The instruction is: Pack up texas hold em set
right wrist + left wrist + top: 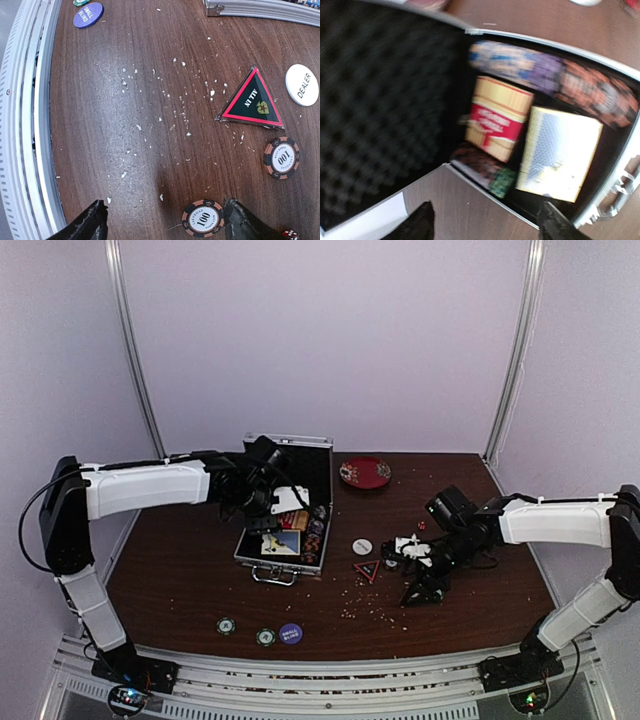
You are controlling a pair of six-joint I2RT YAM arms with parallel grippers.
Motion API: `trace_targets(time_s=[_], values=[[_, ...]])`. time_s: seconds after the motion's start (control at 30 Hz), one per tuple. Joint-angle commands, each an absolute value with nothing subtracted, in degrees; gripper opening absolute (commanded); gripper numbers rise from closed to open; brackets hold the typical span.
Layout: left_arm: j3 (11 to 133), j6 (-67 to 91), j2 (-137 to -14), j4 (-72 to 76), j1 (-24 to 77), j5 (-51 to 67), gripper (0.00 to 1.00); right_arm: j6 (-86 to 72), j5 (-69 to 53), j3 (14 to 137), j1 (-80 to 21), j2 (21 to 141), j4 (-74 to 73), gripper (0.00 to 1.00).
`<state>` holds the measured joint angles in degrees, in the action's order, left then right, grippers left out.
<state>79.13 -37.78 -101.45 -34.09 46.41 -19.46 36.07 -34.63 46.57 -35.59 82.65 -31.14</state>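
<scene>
Left gripper point(487, 225) hanging over the open case point(547, 46), fingers spread wide, nothing between them. The wrist view is blurred, but I can make out a red card deck point(495, 117) mid-frame and a blue-backed deck point(560, 152) just right of it. A row of chips point(550, 75) runs along the top wall, and the black foam lid point(380, 100) fills the left of the frame.

Over to my right gripper point(165, 222): low above the table point(100, 125), fingers apart and empty too. A 100 chip point(203, 218) lies at the bottom edge near my right-hand tip, a second 100 chip point(282, 157) at right. The ALL IN triangle point(252, 100) sits above that, with the DEALER button point(302, 85) at the right edge. A red die point(290, 234) peeks in at the bottom right corner, and the purple SMALL BLIND button point(88, 14) is upper left.
</scene>
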Motion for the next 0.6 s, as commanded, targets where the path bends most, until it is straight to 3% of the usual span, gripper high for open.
trace_targets(time_s=[0.0, 0.13, 0.23, 0.57], values=[[84.9, -24.5, -106.9, -27.6, 43.7, -26.5, 0.63, 36.2, -33.4, 47.9, -35.3, 83.3, -31.3, 0.79], [93.1, -18.1, -114.6, -32.7, 41.9, -24.7, 0.35, 35.6, -32.6, 47.6, -35.3, 82.8, -31.0, 0.78], [94.3, -17.8, -117.0, -32.6, 41.7, -22.9, 0.24, 35.4, -32.1, 47.4, -35.2, 82.4, -30.8, 0.78], [91.0, -18.3, -118.9, -32.1, 41.9, -16.5, 0.18, 35.5, -31.5, 47.2, -34.9, 82.7, -30.5, 0.78]])
